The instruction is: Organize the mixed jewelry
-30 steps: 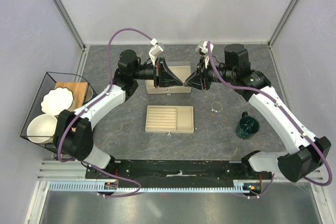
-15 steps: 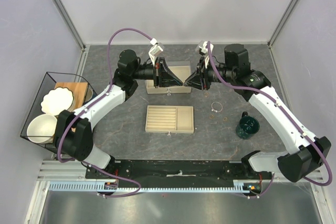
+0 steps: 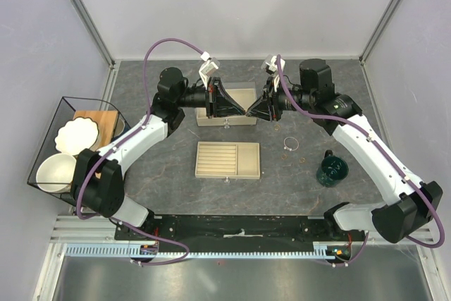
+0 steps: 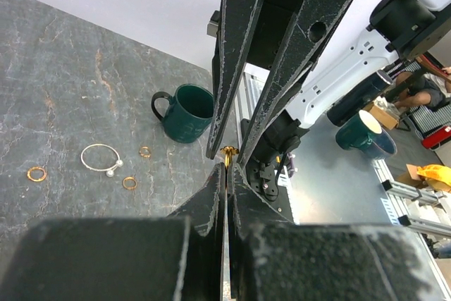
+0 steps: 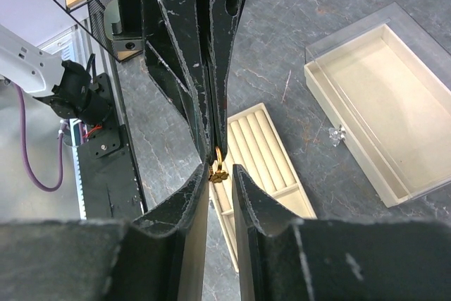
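Observation:
My two grippers meet tip to tip above the back of the table. My left gripper [image 3: 244, 109] [image 4: 227, 171] is shut on a small gold ring with a flower charm [image 4: 230, 151] [image 5: 218, 168]. My right gripper [image 3: 252, 109] [image 5: 220, 175] is open, its two fingertips standing on either side of the charm with a gap on the right. The other jewelry lies on the table at the right: a thin silver hoop [image 3: 289, 144] [image 4: 101, 158] and three small gold rings [image 4: 36, 173] [image 4: 130, 182] [image 4: 145, 151].
A beige slotted tray [image 3: 227, 159] [image 5: 261, 146] lies mid-table. A beige box with a clear lid [image 3: 211, 119] [image 5: 373, 103] sits under the grippers. A dark green mug [image 3: 331, 169] [image 4: 184, 112] stands at the right. A wire basket with white bowls [image 3: 67, 146] is at the left.
The right arm has shifted very slightly to the left. Nothing else has visibly moved.

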